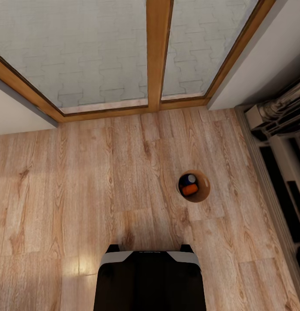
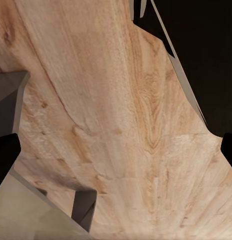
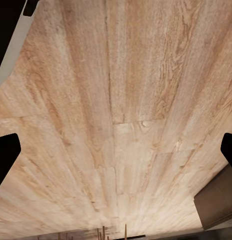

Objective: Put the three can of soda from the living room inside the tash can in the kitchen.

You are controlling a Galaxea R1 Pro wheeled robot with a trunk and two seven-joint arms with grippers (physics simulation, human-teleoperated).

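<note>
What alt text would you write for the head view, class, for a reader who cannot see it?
A small round trash can stands on a wood plank floor, holding a blue can and an orange can. Wood-framed glass doors lie beyond.

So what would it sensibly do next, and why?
Probably turn away to fetch another can. The small round tan-lined bucket on the wood plank floor shows one blue soda can and one orange soda can inside; a third isn't visible, and both wrist views show nothing between the jaws.

The trash can [image 1: 203, 193] hides its cans' [image 1: 189, 185] lower parts (count unclear).
</note>
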